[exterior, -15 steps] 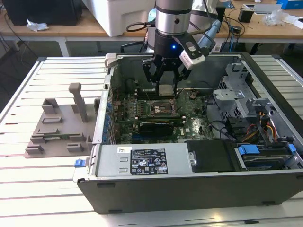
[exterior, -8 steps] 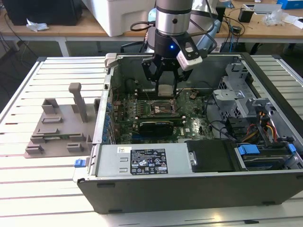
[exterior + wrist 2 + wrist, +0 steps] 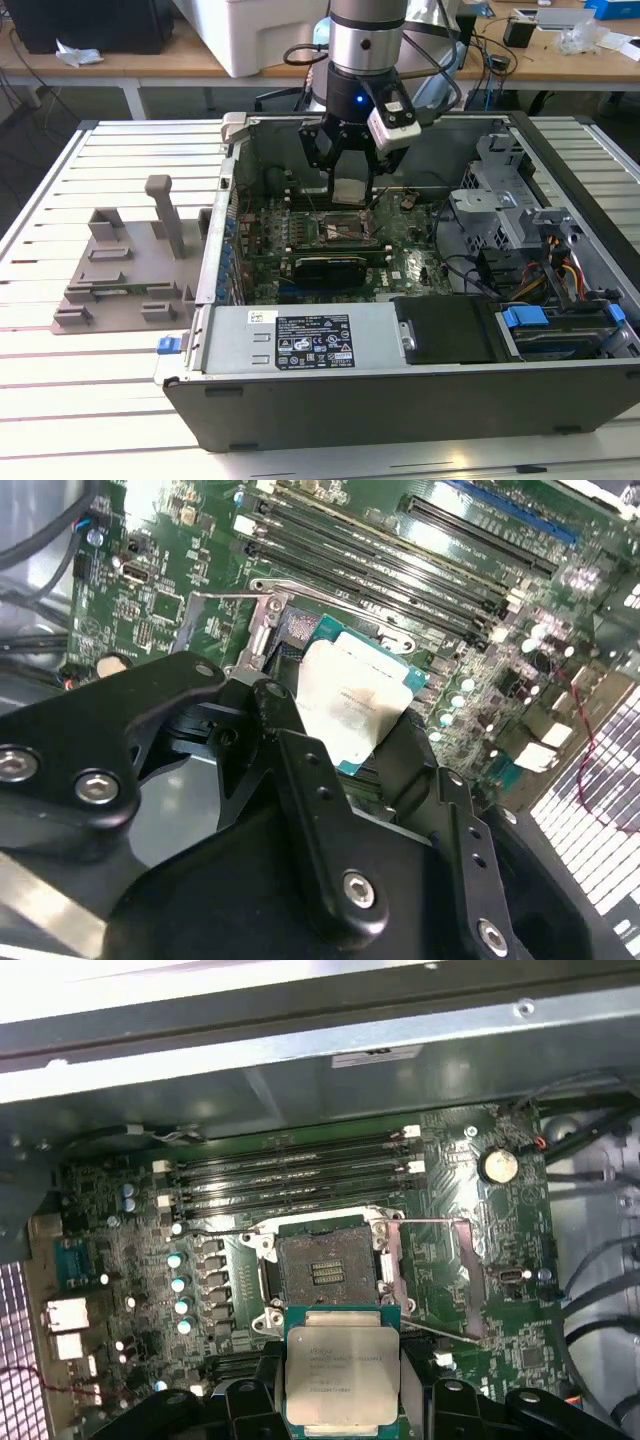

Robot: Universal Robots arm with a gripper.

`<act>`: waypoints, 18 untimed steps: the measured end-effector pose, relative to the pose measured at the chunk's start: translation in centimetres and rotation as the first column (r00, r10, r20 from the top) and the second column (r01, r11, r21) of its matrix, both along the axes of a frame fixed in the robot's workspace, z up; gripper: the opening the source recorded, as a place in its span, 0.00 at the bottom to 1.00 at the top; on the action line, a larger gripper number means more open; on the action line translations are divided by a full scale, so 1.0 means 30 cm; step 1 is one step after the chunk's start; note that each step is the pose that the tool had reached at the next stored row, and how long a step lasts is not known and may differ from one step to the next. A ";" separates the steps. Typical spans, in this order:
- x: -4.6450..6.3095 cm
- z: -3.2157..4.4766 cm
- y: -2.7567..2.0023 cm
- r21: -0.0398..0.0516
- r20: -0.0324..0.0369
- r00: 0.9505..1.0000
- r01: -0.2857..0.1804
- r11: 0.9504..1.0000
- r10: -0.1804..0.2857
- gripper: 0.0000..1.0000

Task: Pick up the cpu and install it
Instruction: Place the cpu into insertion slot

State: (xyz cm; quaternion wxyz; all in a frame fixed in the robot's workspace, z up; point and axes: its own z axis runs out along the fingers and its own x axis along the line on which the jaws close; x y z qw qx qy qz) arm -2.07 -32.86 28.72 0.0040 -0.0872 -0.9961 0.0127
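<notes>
The cpu (image 3: 351, 192) is a flat square chip with a silver-grey top, and my gripper (image 3: 352, 186) is shut on it by two opposite edges. It hangs inside the open computer case, a little above the motherboard. In the first wrist view the cpu (image 3: 343, 1372) sits between the black fingers (image 3: 250, 1405), just short of the open black socket (image 3: 325, 1268), which shows bare contacts. In the second wrist view the cpu (image 3: 352, 705) covers most of the socket (image 3: 295, 628).
The socket's metal frame and lever (image 3: 440, 1260) are swung open beside it. Memory slots (image 3: 290, 1175) run along its far side. The case walls (image 3: 225, 200), drive cage (image 3: 505, 185) and power supply (image 3: 310, 340) hem in the board. A grey holder tray (image 3: 120, 280) lies outside the case at the exterior view's left.
</notes>
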 end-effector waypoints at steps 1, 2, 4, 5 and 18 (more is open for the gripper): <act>0.000 0.000 0.000 0.000 0.000 1.000 0.013 1.000 -0.013 0.55; 0.000 0.000 0.000 -0.002 0.000 0.999 0.049 0.999 -0.049 0.55; 0.000 0.000 0.000 -0.003 0.000 0.995 0.096 0.995 -0.096 0.55; 0.000 0.000 0.000 -0.004 0.000 0.994 0.109 0.994 -0.109 0.55; 0.000 -0.001 0.000 -0.009 0.001 0.942 0.336 0.942 -0.336 0.55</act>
